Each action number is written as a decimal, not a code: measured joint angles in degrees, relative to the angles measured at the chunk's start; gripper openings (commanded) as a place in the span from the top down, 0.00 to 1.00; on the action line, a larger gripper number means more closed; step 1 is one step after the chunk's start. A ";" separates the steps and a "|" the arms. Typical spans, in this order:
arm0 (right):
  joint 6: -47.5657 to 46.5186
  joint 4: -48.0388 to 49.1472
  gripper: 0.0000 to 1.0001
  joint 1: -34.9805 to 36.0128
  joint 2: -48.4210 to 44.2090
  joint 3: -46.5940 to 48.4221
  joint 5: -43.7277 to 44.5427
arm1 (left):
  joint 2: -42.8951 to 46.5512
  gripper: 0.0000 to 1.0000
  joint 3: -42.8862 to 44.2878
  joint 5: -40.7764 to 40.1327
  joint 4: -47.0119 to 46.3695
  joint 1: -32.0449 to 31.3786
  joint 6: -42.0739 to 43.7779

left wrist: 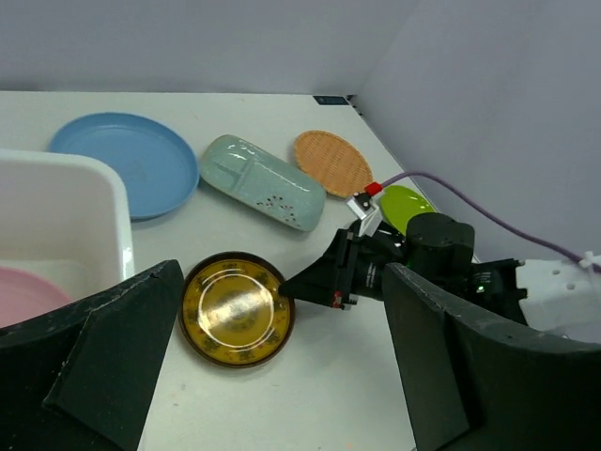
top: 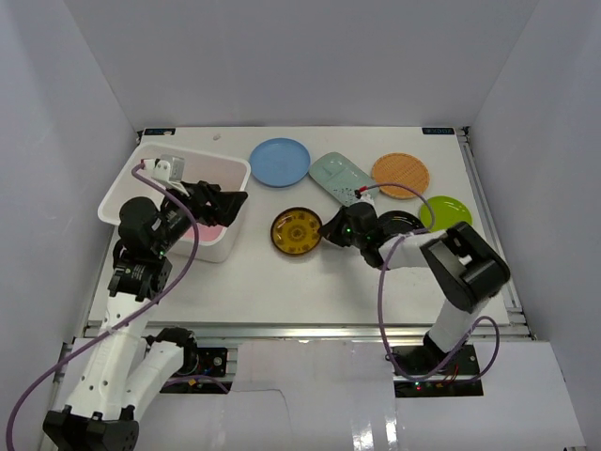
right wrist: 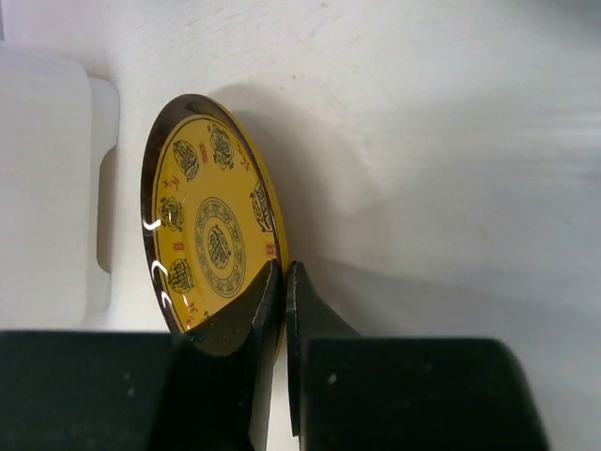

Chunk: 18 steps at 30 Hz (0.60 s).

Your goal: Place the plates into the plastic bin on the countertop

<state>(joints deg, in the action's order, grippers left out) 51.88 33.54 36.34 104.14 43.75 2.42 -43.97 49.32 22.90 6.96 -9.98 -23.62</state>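
Bin [top: 197, 156] sits in the far-left corner of the countertop [top: 282, 282] with a pink plate [left wrist: 28, 296] already lying inside, so that's at least one done. The left gripper [top: 228, 209] hangs over the bin's right-hand rim with its jaws spread wide and nothing between them, which to me reads as parked right over the drop spot. Just right of the bin, around the middle of the countertop, is the yellow-patterned plate [top: 296, 230]. The right gripper [right wrist: 284, 282] is pinched tight on its right-hand rim, a finger on either side of the lip. Makes sense, since a flat plate gives you nothing to grab but the edge. My guess is this one goes next, lifted and carried left to the bin. Along the far edge the blue plate [top: 280, 162], pale green dish [top: 340, 175] and orange textured plate [top: 400, 175] lie in a row. The black plate [top: 402, 224] is mostly hidden by the right arm, and the lime green plate [top: 446, 211] sits nearest the right edge. None of them are stacked, so every rim looks reachable.
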 measured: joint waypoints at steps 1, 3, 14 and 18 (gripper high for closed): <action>-0.94 -0.68 0.92 -0.24 -3.56 -2.32 0.48 | 0.42 0.02 0.00 0.44 0.07 -0.72 0.35; -3.15 -3.63 0.92 -0.50 -11.91 -5.81 1.44 | 1.53 0.02 0.00 0.72 0.09 -1.97 0.68; -15.61 -9.18 0.92 8.00 -17.94 20.35 4.13 | 4.11 0.02 5.49 2.01 -2.49 -4.52 -1.46; -18.67 -12.50 0.92 11.61 -5.86 37.40 5.38 | 5.73 0.02 7.45 1.51 -3.23 -4.90 -2.38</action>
<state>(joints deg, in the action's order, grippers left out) 33.21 21.04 47.94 98.28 81.14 7.79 -38.24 56.77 24.40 3.73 -14.87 -26.00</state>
